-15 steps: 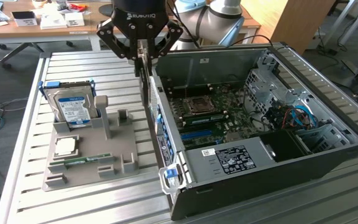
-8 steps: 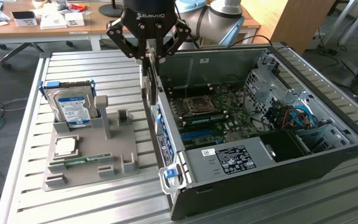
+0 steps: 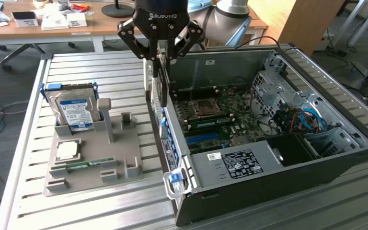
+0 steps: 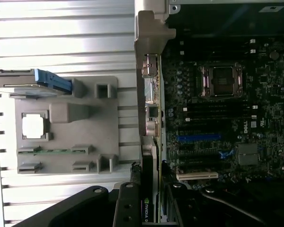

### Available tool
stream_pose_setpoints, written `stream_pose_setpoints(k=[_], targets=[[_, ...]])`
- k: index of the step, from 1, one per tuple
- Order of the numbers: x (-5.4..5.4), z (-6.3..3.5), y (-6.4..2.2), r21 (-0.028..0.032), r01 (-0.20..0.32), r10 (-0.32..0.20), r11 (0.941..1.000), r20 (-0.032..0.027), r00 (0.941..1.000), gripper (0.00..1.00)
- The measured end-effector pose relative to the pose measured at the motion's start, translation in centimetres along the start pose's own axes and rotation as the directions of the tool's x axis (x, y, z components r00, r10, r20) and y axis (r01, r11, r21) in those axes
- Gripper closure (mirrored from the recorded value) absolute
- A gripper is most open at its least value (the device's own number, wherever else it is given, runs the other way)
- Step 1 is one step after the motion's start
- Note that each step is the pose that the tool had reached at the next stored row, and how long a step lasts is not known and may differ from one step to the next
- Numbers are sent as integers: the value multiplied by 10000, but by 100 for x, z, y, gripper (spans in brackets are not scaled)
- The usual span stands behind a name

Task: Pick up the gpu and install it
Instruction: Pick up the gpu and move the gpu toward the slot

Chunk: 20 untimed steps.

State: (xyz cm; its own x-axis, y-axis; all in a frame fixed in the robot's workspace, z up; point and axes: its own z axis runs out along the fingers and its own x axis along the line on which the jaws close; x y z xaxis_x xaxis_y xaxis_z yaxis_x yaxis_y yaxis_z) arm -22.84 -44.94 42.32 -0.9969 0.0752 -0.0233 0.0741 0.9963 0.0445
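The pincer [image 3: 160, 55] grips the gpu [image 3: 161, 86], which hangs upright and edge-on over the open computer case [image 3: 312, 158]. The card sits above the case wall nearest the grey parts holder [image 3: 101, 153] on the tabletop [image 3: 107, 206].

One gpu [image 3: 161, 84], one hard drive [image 3: 74, 111], one processor [image 3: 67, 151] and one RAM stick [image 3: 85, 164] are counted. One grey holder [image 3: 123, 158] and one computer case [image 3: 267, 191] are seen.

Surface [image 3: 82, 211] is ribbed bare aluminium, satin sheen. Holder [image 3: 117, 160] beside the end effector [image 3: 161, 56]: matt grey plastic. Case [image 3: 286, 179] below it is dull black metal, gpu [image 3: 163, 88] in it green board.
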Motion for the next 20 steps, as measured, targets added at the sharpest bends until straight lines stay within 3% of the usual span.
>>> stream_pose_setpoints(k=[20], targets=[[-291, 8, 22, 0, -1, 1, 10000, 0, 10000, 73]])
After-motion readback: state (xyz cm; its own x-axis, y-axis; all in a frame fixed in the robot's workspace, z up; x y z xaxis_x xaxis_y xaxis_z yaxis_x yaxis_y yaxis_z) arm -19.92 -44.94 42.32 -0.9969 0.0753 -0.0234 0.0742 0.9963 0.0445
